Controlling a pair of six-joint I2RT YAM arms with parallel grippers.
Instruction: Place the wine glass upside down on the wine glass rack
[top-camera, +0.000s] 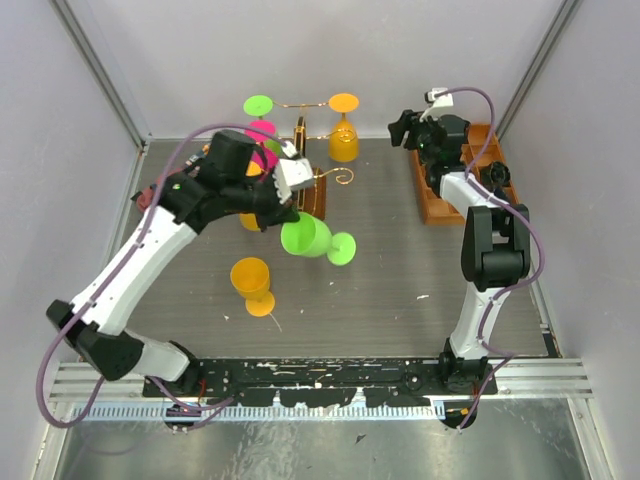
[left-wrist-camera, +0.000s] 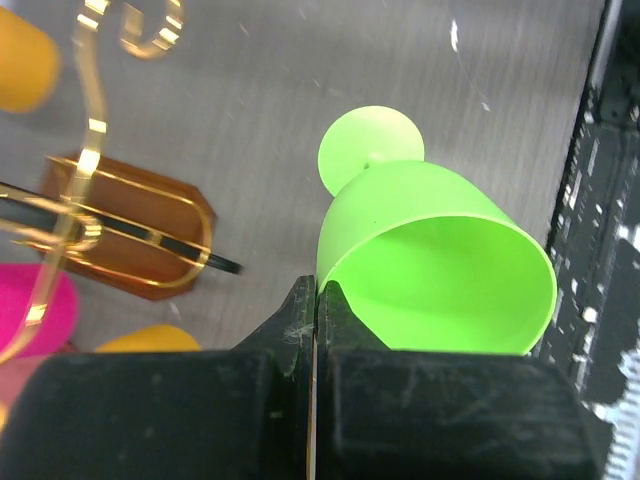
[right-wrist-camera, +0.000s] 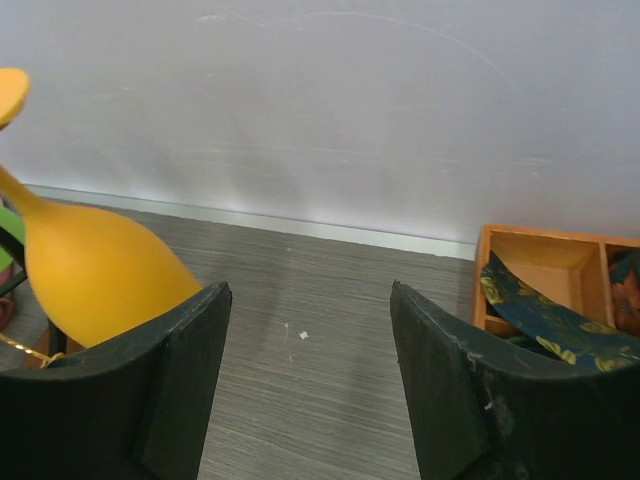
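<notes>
So the biggest thing was the table (top-camera: 400, 300), grey with a fine wood-grain look, walled in by pale panels. The left arm (top-camera: 140, 260), white shells with black joints, reached in over the middle and covered part of the rack plus an orange glass under its wrist. The right arm (top-camera: 495, 250) stood folded up at the far right. Beside it sat the orange compartment tray (top-camera: 432, 205), boxy wood, with some dark leaf-patterned cloth (right-wrist-camera: 540, 310) in it, cut off at the edge of the wrist view. The wine glass rack (top-camera: 314, 196) was thin shiny gold wire with curly scrolls on a dark brown oblong wooden base. An orange glass (top-camera: 343, 140) hung on it foot-up, next to a pink one (top-camera: 262, 135) that was mostly hidden. The green wine glass (top-camera: 308, 237), smooth matte plastic, hung tipped on its side in the air just in front of the rack, foot pointing right. It wasn't touching the table. Another orange wine glass (top-camera: 252, 280) sat nearer the arm bases. The left gripper (left-wrist-camera: 317, 292) had its jaws squeezed fully together, and the green rim ran right into the seam, so it looked pinched by the wall. The right gripper (right-wrist-camera: 310, 290) was wide apart, holding nothing, well away from the green glass.
</notes>
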